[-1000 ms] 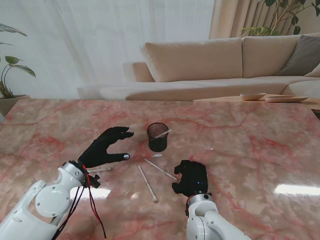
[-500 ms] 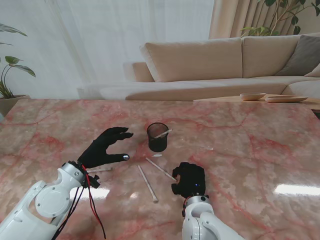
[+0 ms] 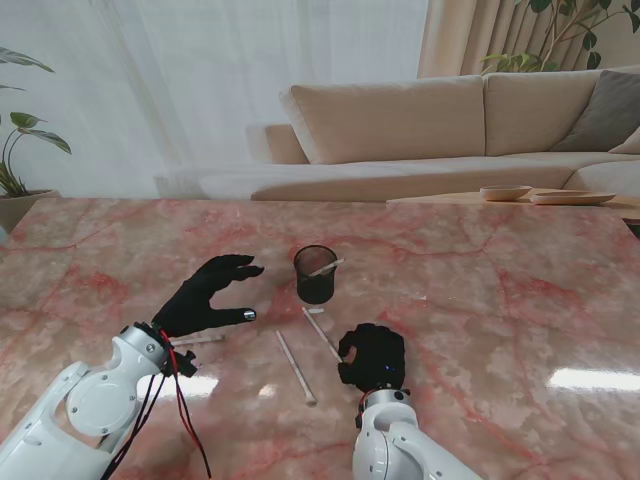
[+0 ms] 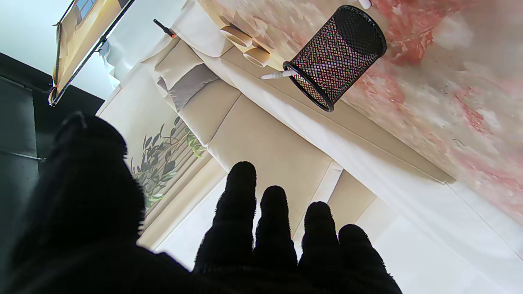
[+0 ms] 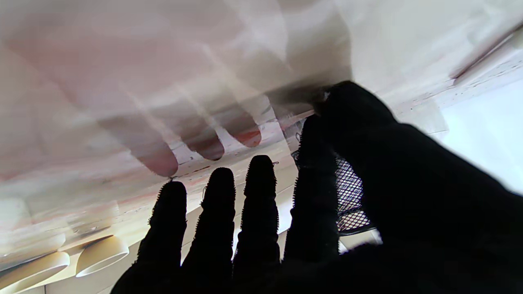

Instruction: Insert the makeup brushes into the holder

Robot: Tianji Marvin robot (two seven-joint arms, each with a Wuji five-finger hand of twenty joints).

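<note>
The black mesh holder point(image 3: 315, 282) point(image 4: 337, 57) stands upright mid-table with one white-handled brush point(image 3: 326, 267) point(image 4: 276, 75) leaning in it. My left hand point(image 3: 208, 295) point(image 4: 245, 245) hovers to its left, open, fingers spread, holding nothing. My right hand point(image 3: 373, 358) point(image 5: 286, 228) lies low on the table, nearer to me than the holder. Its thumb and index finger are partly open at the near end of a white brush point(image 3: 320, 330) that points toward the holder. The holder's mesh point(image 5: 349, 192) shows behind the index finger. A second brush point(image 3: 296, 368) lies loose between the hands.
A third brush point(image 3: 197, 340) lies on the table by my left wrist. Beyond the marble table's far edge point(image 3: 300, 201) are a beige sofa point(image 3: 400, 120), a low side table with shallow bowls point(image 3: 505, 192), and a plant point(image 3: 20, 150) at the far left.
My right hand has shifted left. The brush at its fingers has swung round, its far end now nearer the holder. The left hand has barely moved.
</note>
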